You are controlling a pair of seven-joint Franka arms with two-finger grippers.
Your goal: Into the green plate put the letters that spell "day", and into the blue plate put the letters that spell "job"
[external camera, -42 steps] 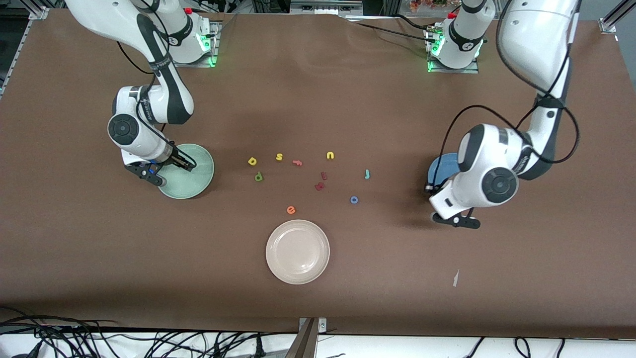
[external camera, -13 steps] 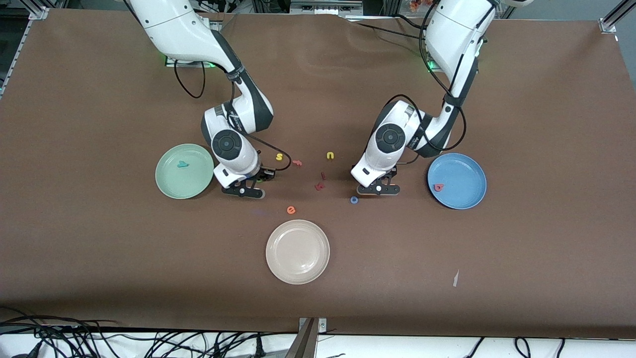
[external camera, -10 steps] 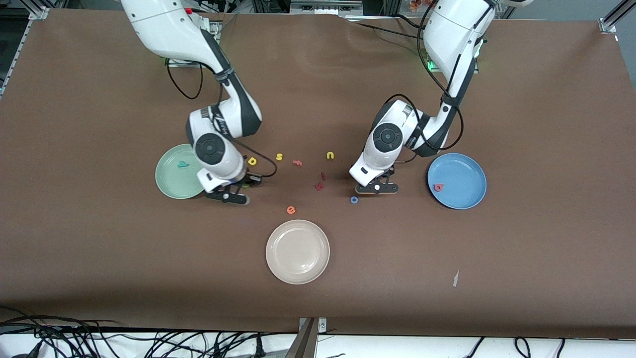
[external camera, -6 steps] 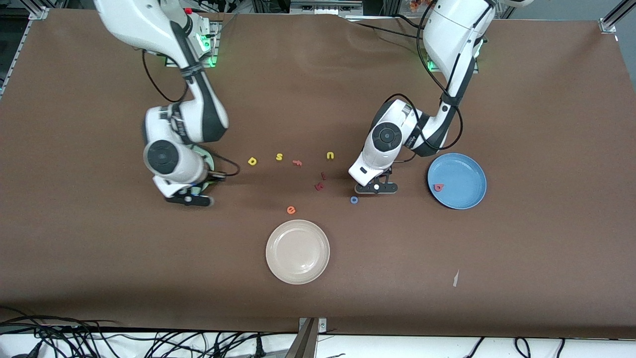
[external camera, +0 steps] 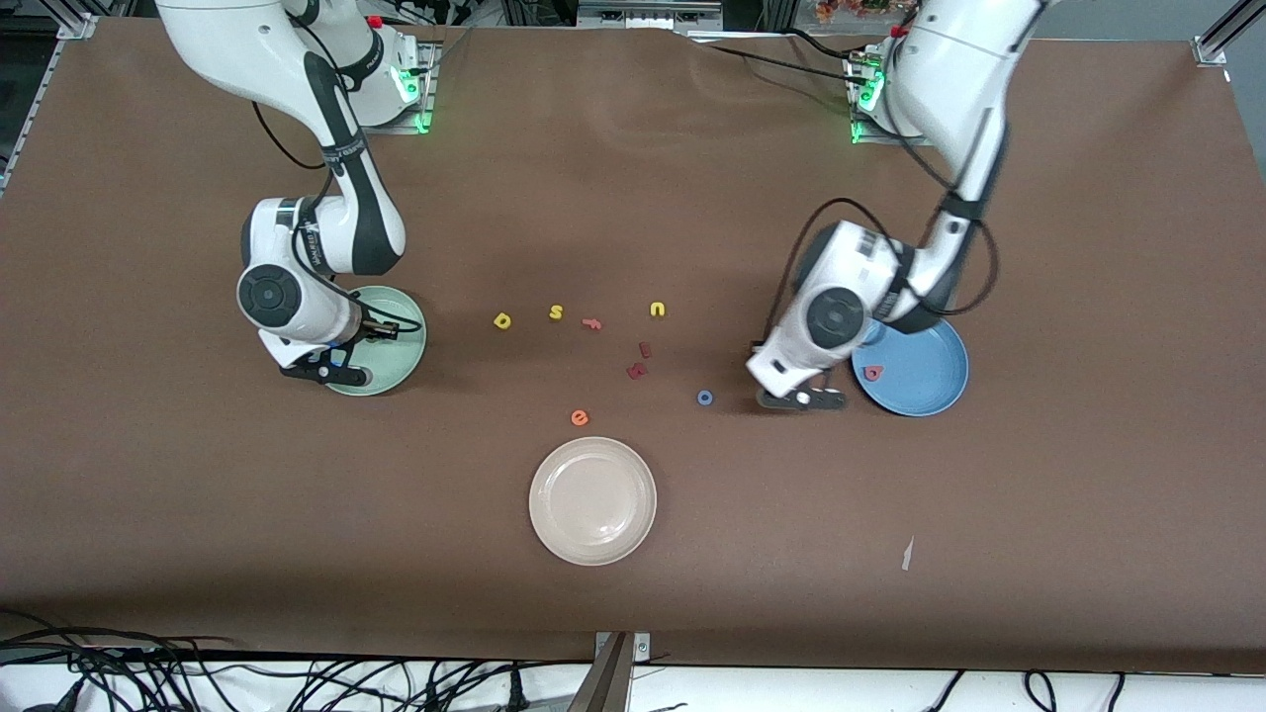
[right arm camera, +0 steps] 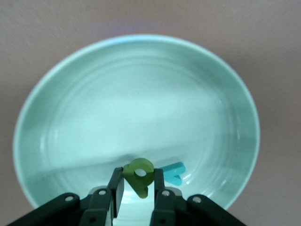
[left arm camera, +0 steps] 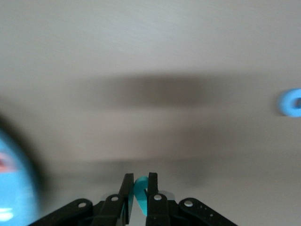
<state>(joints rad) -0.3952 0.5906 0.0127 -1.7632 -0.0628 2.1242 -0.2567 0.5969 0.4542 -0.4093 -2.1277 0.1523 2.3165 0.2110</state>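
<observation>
My right gripper is over the green plate, shut on the dark green "d". The teal "y" lies in that green plate, just past the right gripper. My left gripper hangs over the table beside the blue plate, shut on the teal "j"; the left gripper pinches it edge-on. The red "b" lies in the blue plate. The blue "o" and the yellow "a" lie on the table.
Between the plates lie a yellow "s", a pinkish letter, a yellow "u", two dark red letters and an orange "e". A cream plate sits nearer the front camera.
The right arm carried the "d" from the letter cluster to over the green plate. The left gripper shut on the "j", lifted it and moved toward the blue plate.
</observation>
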